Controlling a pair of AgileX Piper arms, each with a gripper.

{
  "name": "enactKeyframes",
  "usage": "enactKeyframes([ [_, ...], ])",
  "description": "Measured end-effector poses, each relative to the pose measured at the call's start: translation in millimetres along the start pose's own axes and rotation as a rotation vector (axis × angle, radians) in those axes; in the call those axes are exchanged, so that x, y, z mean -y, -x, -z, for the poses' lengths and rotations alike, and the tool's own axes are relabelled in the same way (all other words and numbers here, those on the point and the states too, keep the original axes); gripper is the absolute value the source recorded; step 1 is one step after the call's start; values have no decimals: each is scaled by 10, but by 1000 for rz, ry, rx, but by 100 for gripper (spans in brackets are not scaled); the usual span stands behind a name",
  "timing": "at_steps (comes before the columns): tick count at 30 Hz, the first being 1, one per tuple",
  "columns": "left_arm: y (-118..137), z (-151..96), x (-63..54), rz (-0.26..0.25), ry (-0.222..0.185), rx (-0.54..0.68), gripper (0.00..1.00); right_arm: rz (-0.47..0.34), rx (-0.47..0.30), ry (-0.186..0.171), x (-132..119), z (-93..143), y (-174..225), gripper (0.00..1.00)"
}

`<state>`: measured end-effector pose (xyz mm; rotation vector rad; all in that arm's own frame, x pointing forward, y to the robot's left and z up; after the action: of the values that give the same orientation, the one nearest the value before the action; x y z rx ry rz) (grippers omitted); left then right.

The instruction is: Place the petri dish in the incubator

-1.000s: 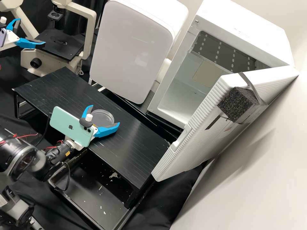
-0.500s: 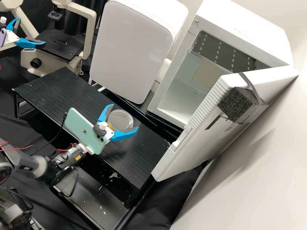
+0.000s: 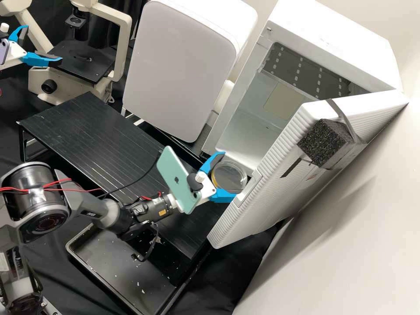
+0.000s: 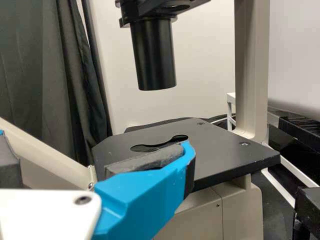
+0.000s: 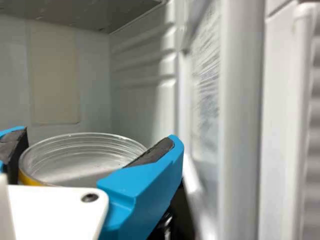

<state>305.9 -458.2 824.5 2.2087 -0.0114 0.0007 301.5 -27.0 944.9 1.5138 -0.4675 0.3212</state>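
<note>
In the high view my right gripper (image 3: 229, 176) is shut on the clear round petri dish (image 3: 232, 180), holding it level just outside the incubator (image 3: 332, 41), whose door (image 3: 280, 162) stands open. The right wrist view has the petri dish (image 5: 75, 162) between the two fingers of my right gripper (image 5: 99, 141), facing the incubator's pale inner wall (image 5: 95, 95). At the back left, my left gripper (image 3: 43, 43) stands open and holds nothing, beside the microscope stage. In the left wrist view, the left gripper (image 4: 97, 142) shows one finger extended before that stage.
The incubator door's edge (image 3: 245, 197) is close to the right gripper. A closed white cabinet (image 3: 179, 70) stands left of the incubator. The black raised bench (image 3: 109, 144) lies below, and the microscope (image 3: 83, 65) stands at back left.
My right gripper has carried the dish rightward across the bench to the front of the incubator opening. The left gripper has kept still.
</note>
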Motion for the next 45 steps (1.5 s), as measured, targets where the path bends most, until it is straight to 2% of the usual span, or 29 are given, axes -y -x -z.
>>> enactKeyframes([
  [5, 0, 0, 0, 0, 0, 0, 100, -1, -8, 5, 15, 4, -351, 0],
  [12, 0, 0, 0, 0, 0, 0, 100, 19, 17, 50, 164, -5, -780, 0],
  [21, 0, 0, 0, 0, 0, 0, 100, 53, 43, 55, 302, -69, -1213, 0],
  [22, 0, 0, 0, 0, 0, 0, 100, 52, 41, 49, 300, -64, -1245, 0],
  [26, 0, 0, 0, 0, 0, 0, 100, 60, 49, -13, 327, -76, -1392, 0],
  [30, 0, 0, 0, 0, 0, 0, 100, 101, 72, -71, 386, -91, -1487, 0],
  [35, 0, 0, 0, 0, 0, 0, 100, 172, 55, -100, 511, -24, -1557, 0],
  [41, 0, 0, 0, 0, 0, 0, 100, 229, 51, -91, 695, 32, -1565, 0],
  [45, 0, 0, 0, 0, 0, 0, 100, 234, 37, -50, 741, 55, -1586, 0],
])
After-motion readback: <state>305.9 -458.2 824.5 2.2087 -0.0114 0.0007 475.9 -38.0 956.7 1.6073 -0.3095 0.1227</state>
